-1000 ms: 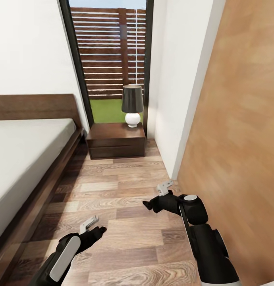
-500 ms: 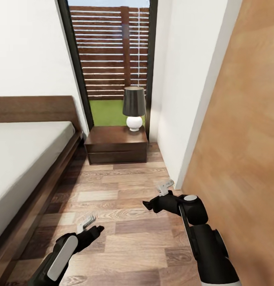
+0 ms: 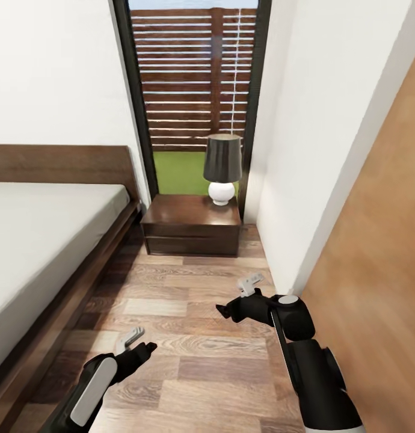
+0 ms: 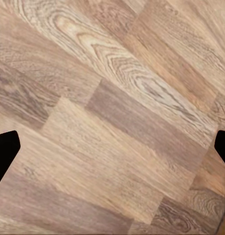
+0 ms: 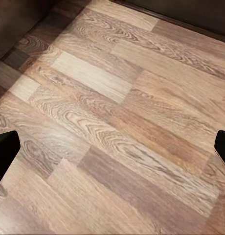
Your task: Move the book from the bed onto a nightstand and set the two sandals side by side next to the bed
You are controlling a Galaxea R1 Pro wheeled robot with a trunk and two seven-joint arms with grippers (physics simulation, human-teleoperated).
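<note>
Both the left gripper (image 3: 135, 341) and right gripper (image 3: 248, 287) hang wide apart and empty over the floor (image 3: 189, 313) beside the bed (image 3: 45, 240), near the nightstand (image 3: 192, 225), whose flat hard top should hold a light, thin book.

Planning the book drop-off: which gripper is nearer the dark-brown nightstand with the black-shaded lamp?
Right. The right gripper sits just short of the dark-brown nightstand; the left gripper hangs lower in the head view, nearer the bed.
</note>
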